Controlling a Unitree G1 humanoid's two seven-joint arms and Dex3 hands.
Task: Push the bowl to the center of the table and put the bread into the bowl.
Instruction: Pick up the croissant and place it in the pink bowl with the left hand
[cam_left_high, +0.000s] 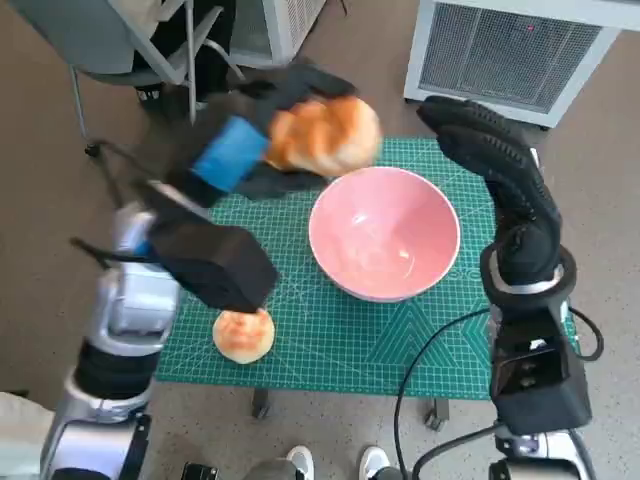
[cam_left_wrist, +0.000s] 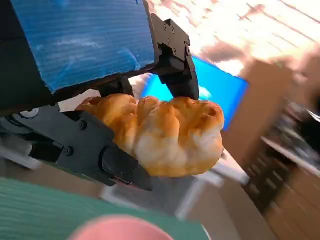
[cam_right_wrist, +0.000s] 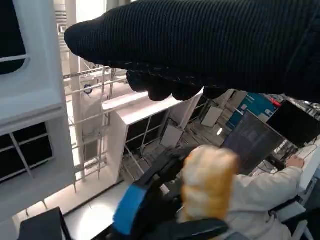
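Gripping a golden loaf of bread (cam_left_high: 325, 135) between its black fingers (cam_left_wrist: 177, 75), the left hand (cam_left_high: 255, 150) hangs above the far left part of the green mat (cam_left_high: 330, 340). From that hand the pink bowl (cam_left_high: 385, 235) lies just to the right and nearer the robot, lower down, its rim close under the loaf's right end. The loaf's long axis runs roughly across the table, towards the bowl. The right hand (cam_left_high: 500, 170), gloved and holding nothing with fingers stretched out, stands beside the bowl's right rim. A second roll (cam_left_high: 243, 335) lies on the mat's near left. The carrying hand likely needs only a short move rightward and down.
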